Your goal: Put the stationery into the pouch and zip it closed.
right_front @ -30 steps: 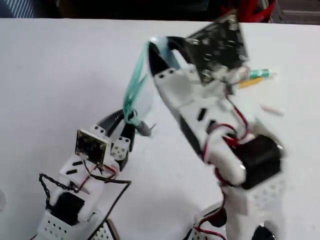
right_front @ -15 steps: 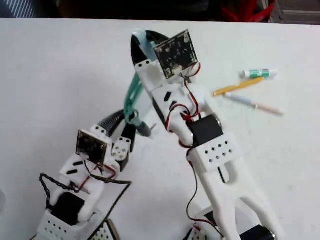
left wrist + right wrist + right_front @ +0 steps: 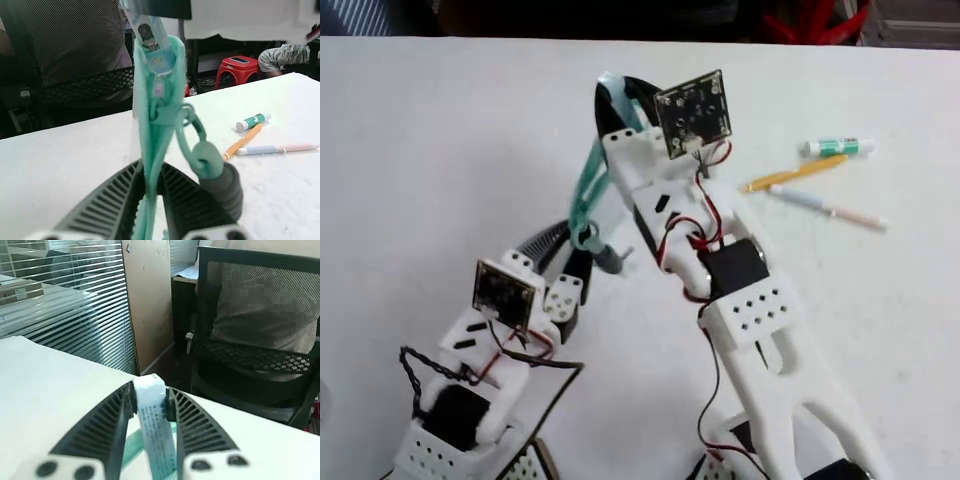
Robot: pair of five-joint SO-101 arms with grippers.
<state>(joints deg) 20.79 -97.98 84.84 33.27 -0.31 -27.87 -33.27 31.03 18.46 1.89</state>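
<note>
Between left end effector (image 3: 152,172) jaws, pouch (image 3: 157,95) pinched

The pouch (image 3: 588,190) is mint-teal along its zip band, with clear sides and a separate item printed in white and pale blue at its mouth. Its ring pull is the same teal and ends in a dark grey tab (image 3: 222,187). The left hand (image 3: 570,250) and the right hand (image 3: 618,95) both have black ribbed fingers on white bodies, and red and black wires (image 3: 695,235) run along the arms. On the white worktop (image 3: 440,150), at two o'clock in the high view, lie a white glue stick (image 3: 835,147) banded in green, an orange-yellow pencil (image 3: 795,173) and a pen (image 3: 825,206) shading from pale blue to pink.
</note>
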